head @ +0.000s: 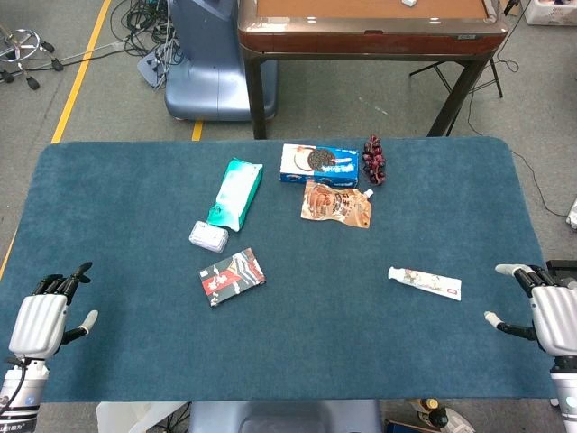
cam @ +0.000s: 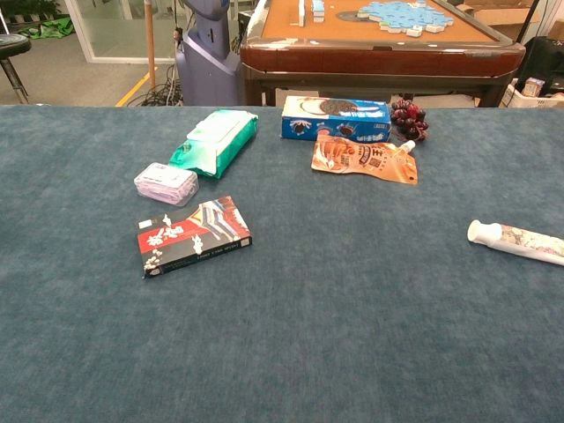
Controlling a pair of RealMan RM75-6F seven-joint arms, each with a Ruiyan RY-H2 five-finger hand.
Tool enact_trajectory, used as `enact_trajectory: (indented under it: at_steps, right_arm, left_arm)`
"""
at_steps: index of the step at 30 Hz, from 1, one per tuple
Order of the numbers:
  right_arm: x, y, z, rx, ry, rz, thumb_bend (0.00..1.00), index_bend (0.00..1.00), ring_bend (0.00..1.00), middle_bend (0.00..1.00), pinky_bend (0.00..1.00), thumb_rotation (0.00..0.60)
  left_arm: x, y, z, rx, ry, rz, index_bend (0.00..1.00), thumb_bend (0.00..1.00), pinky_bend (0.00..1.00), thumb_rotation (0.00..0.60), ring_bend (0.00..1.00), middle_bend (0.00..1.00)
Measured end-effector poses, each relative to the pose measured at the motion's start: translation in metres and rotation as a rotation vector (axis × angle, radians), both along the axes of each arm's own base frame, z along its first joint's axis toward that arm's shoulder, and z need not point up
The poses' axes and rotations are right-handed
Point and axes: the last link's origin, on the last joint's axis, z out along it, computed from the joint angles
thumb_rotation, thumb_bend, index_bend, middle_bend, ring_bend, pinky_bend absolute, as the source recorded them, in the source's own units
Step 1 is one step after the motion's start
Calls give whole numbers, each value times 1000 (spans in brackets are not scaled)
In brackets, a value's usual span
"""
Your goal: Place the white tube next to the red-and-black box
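Observation:
The white tube lies flat on the blue table at the right, cap end pointing left; the chest view has the tube at its right edge. The red-and-black box lies flat left of centre, also seen as the box in the chest view. My right hand hovers at the table's right edge, fingers apart and empty, a short way right of the tube. My left hand is at the near left corner, fingers spread, holding nothing. Neither hand shows in the chest view.
A green wipes pack, a small clear packet, a blue cookie box, an orange pouch and dark grapes lie toward the far side. A wooden table stands beyond.

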Motion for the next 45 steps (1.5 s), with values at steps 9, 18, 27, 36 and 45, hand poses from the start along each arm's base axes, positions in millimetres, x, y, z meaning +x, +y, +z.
enact_trajectory:
  at_steps: [9,18,27,36,45]
  right_arm:
    - [10,-7,-3,20,34,31,117,361,266,418,341,600]
    - [22,-41,-25,114,128,52,128,407,270,435,321,600]
    - [24,-83,-69,241,167,55,115,413,275,435,321,600]
    - [8,-106,-109,310,182,3,135,413,275,435,321,600]
    - [-3,-124,-136,339,193,-34,142,414,275,437,321,600]
  left_arm:
    - [-1,0,-1,-9,8,3,124,254,170,600,312,316]
    - [-7,-5,1,-13,7,22,124,255,170,600,312,316]
    - [-12,-13,2,-22,8,42,124,255,170,600,312,316]
    - [-15,-19,-3,-51,5,52,124,255,170,600,312,316]
    - [-16,-20,-3,-53,0,56,124,255,170,600,312,316]
